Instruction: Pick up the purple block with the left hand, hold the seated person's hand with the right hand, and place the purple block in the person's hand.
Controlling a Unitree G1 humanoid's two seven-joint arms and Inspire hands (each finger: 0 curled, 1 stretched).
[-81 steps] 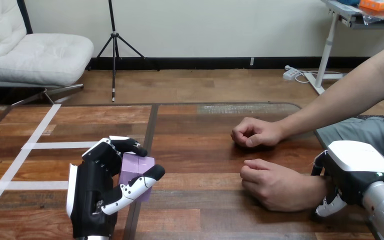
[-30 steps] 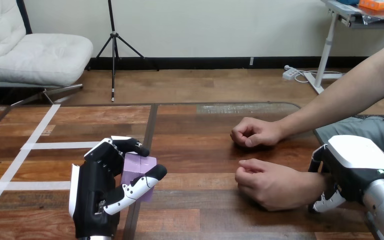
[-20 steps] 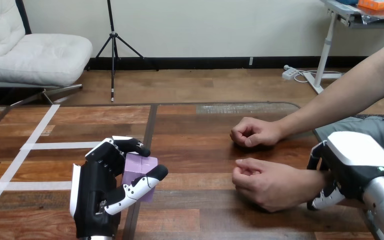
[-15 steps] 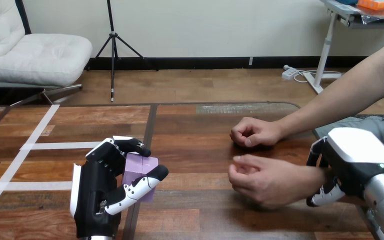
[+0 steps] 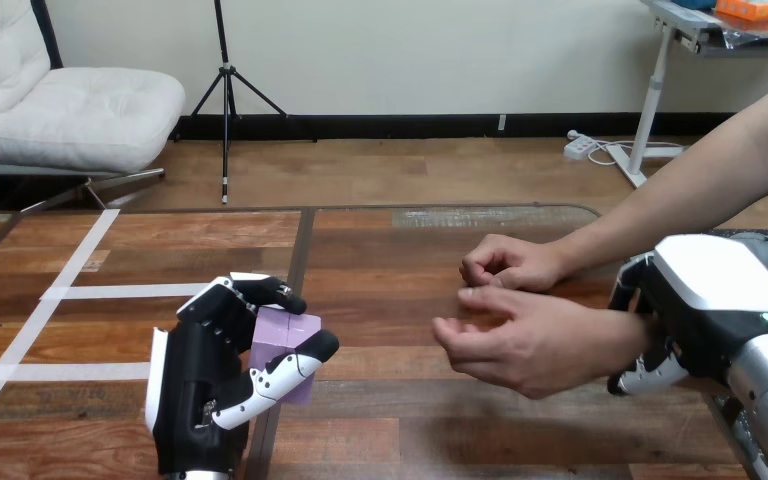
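Wooden surface across the lower view, marked with white tape at left.

Right hand at the right edge, clasped on the wrist of the person's near hand. Dark fingers curled over the top, pale thumb tucked beneath.

Left hand low at left, clenched round the block. Fingers hooked over its far top edge, thumb pressed across its near face.

Near hand raised clear of the surface, shadow below it, fingers loosely curled, palm not turned up. Person's far hand just behind it, fisted, low by the surface. Touching the near one or apart, hard to tell.

Block purple, well apart from both of the person's hands. Lifted clear of the wood.

Progress, as a judgement: roughly at the midpoint.
- Apparently done: grasp on the block, and hold on the person's wrist.
- Left to do: carrying the block rightward across the surface, getting the near hand opened palm up, setting the block in it, letting go.
- Likely hitch: curled fingers of the near hand leaving no room for the block.

No brand, label or writing readable on block, hands or surface.
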